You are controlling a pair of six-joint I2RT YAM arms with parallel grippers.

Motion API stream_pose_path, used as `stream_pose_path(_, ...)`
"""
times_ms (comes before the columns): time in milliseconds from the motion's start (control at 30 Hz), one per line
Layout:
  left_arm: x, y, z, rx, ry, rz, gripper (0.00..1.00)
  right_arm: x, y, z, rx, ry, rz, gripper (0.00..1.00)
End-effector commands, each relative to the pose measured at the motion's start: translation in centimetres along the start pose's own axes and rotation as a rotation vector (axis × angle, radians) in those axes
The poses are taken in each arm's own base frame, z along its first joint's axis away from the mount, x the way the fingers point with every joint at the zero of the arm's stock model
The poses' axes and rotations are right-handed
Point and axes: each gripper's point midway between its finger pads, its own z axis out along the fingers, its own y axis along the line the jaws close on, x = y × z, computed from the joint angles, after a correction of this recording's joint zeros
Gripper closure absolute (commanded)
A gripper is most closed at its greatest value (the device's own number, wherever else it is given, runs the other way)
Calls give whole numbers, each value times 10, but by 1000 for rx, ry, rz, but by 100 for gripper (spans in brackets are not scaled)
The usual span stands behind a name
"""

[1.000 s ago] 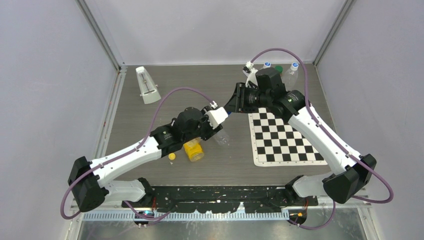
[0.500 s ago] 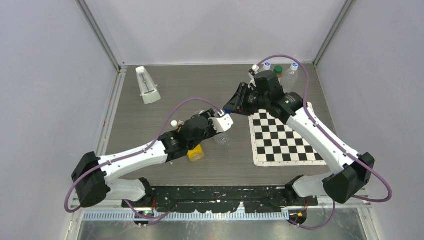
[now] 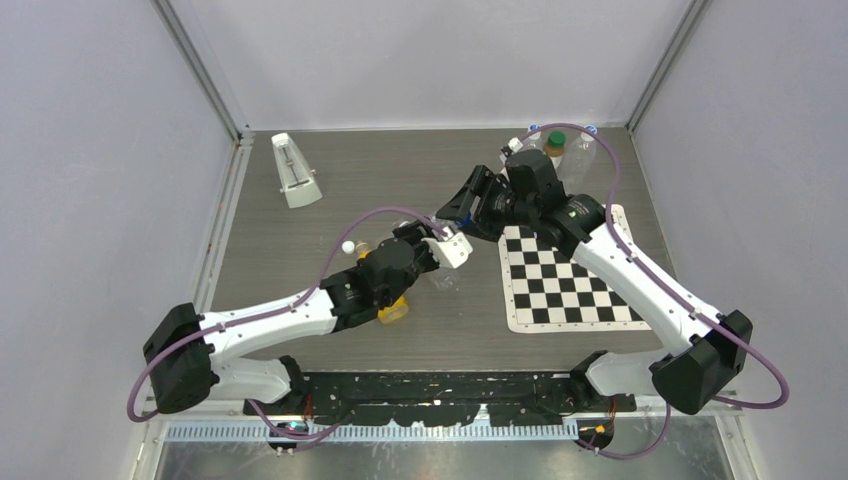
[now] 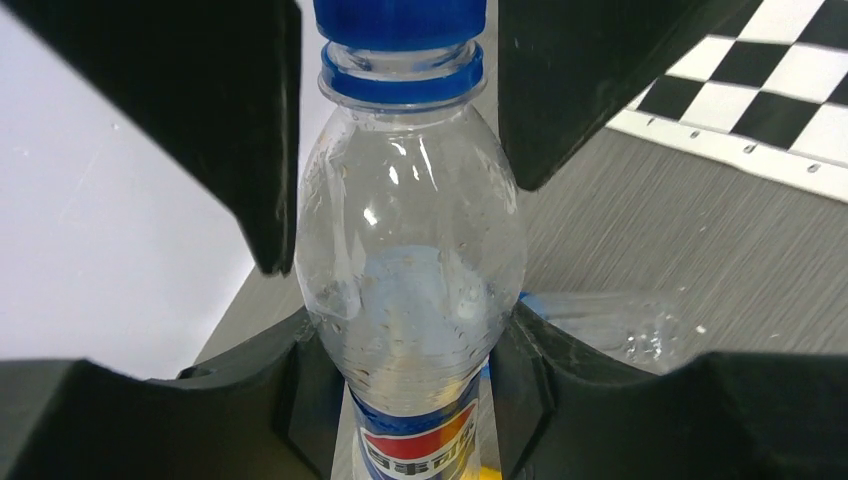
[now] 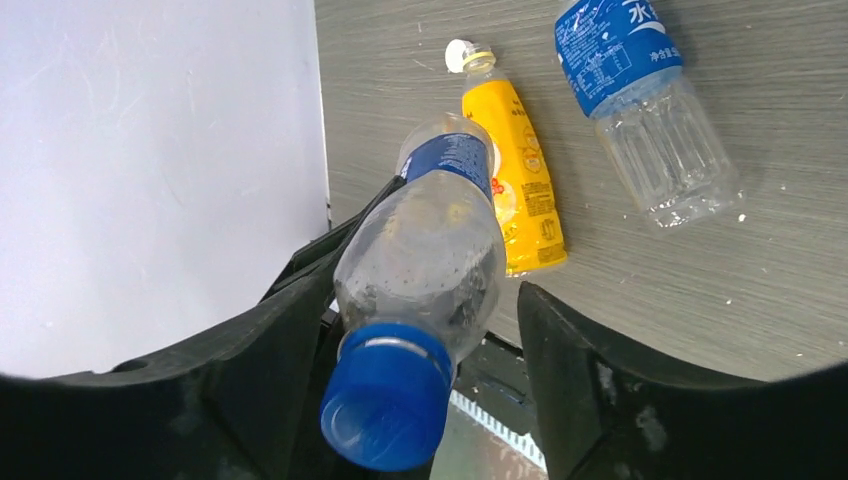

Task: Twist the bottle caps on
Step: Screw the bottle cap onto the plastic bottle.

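Pale lavender walls [image 3: 430,60] with metal corner posts [image 3: 200,70] enclose a grey wood-grain table [image 3: 390,170].

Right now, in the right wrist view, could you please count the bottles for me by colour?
Clear with a blue label: 2, the held bottle and the lying clear bottle
Yellow: 1, the yellow bottle
Total: 3
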Motion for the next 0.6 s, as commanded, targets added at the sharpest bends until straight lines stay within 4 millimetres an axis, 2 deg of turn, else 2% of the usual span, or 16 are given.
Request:
stream_pose_path(0,-36,24,-3,-48,-113,-165,100,-16,19,-21,-39,-73,-72,15)
stream_pose_path(67,-21,20,-2,-18,-68,-187,100,-26,22,-30,-42,-110,-106,5)
stream_pose_path(167,-2,11,-3,33,0,-215,100,-38,26,-43,-48,-146,-147,2)
stream_pose_path(267,8,3,-6,95,39,-266,100,-49,31,-55,-62,-175,-197,1)
stream_pose_path(433,15,3,-16,201,90,-385,100,-64,29,-73,-67,-255,-349,0)
stream_pose_path(567,9,5,-25,318,95,-473,100,-68,32,-86,-119,-292,-549,0)
